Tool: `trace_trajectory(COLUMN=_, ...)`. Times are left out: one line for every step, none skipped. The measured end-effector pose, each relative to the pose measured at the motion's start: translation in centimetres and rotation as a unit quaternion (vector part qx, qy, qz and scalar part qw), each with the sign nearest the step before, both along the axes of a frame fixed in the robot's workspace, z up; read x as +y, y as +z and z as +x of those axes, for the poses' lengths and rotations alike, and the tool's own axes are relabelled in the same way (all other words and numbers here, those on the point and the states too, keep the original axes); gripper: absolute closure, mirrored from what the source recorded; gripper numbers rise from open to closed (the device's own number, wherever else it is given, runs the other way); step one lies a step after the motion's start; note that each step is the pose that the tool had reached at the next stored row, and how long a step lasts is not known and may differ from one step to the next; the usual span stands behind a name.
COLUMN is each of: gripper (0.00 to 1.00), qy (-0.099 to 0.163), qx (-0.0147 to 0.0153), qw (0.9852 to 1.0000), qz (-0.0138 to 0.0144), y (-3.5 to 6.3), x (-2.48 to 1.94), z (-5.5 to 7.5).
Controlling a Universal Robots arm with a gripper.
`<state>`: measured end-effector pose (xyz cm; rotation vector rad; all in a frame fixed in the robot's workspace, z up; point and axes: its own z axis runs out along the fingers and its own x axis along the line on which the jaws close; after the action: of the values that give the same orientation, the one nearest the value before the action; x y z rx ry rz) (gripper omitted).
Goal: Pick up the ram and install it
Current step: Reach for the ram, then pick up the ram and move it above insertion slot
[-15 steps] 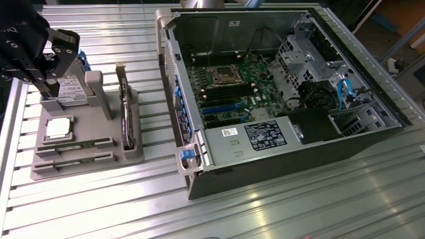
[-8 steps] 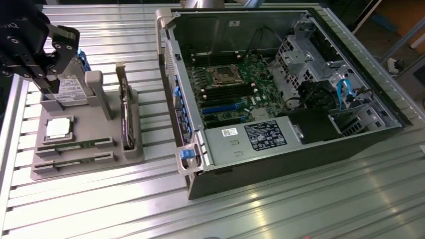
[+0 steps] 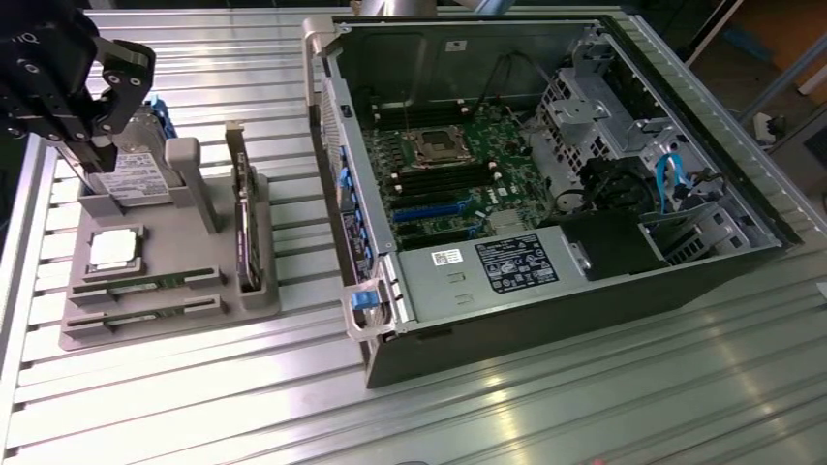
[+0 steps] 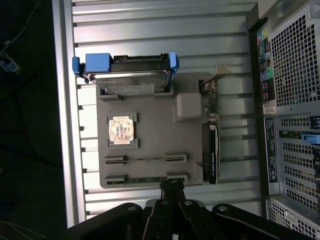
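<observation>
The ram (image 4: pixel 145 178) is a thin green stick lying on edge in the outer of two long slots of a grey holder block (image 4: pixel 150 125). In the exterior view those slots (image 3: pixel 142 295) are at the block's near end. My gripper (image 3: pixel 97 155) hangs high above the block's near end, about over the ram slots. In the wrist view its dark fingertips (image 4: pixel 172 189) sit pressed together with nothing between them. The open computer case (image 3: pixel 543 174) lies to the exterior view's right, with its green motherboard (image 3: pixel 452 165) facing up.
The holder also carries a hard drive with blue rails (image 4: pixel 130 75), a square processor chip (image 4: pixel 121 129) and a dark expansion card standing on edge (image 3: pixel 246 223). Everything rests on a ribbed metal table (image 3: pixel 517 407). The case's wall (image 3: pixel 339 174) stands close beside the holder.
</observation>
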<state>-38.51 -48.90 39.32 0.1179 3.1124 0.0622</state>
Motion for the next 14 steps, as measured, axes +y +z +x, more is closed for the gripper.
trace_trajectory(gripper=0.89, qy=0.000, qx=0.0000, qw=1.0000, qz=0.0000, y=0.00, x=0.02, z=0.00)
trace_trajectory(gripper=0.89, qy=0.000, qx=0.0000, qw=1.0000, qz=0.0000, y=0.00, x=0.02, z=0.00)
trace_trajectory(gripper=0.89, qy=0.000, qx=0.0000, qw=1.0000, qz=0.0000, y=0.00, x=0.02, z=0.00)
trace_trajectory(gripper=0.89, qy=0.000, qx=0.0000, qw=1.0000, qz=-0.0001, y=0.00, x=0.02, z=0.00)
trace_trajectory(gripper=0.89, qy=0.000, qx=0.0000, qw=1.0000, qz=-0.0001, y=0.00, x=0.02, z=0.00)
trace_trajectory(gripper=0.89, qy=0.000, qx=0.0000, qw=1.0000, qz=0.0000, y=0.00, x=0.02, z=0.00)
trace_trajectory(gripper=0.89, qy=0.000, qx=0.0000, qw=1.0000, qz=-0.0001, y=0.00, x=0.02, z=0.00)
trace_trajectory(gripper=0.89, qy=0.000, qx=0.0000, qw=1.0000, qz=-0.0001, y=0.00, x=0.03, z=0.00)
trace_trajectory(gripper=0.89, qy=0.001, qx=0.0000, qw=1.0000, qz=-0.0001, y=0.00, x=0.02, z=0.00)
trace_trajectory(gripper=0.89, qy=0.001, qx=0.0000, qw=1.0000, qz=-0.0001, y=0.00, x=0.02, z=0.00)
trace_trajectory(gripper=0.89, qy=0.002, qx=0.0000, qw=1.0000, qz=0.0000, y=0.00, x=0.02, z=0.00)
trace_trajectory(gripper=0.89, qy=0.003, qx=0.0000, qw=1.0000, qz=0.0000, y=0.00, x=0.02, z=0.00)
trace_trajectory(gripper=0.89, qy=0.003, qx=0.0000, qw=1.0000, qz=-0.0001, y=0.01, x=0.02, z=0.00)
trace_trajectory(gripper=0.89, qy=0.004, qx=0.0000, qw=1.0000, qz=-0.0001, y=0.00, x=0.02, z=0.00)
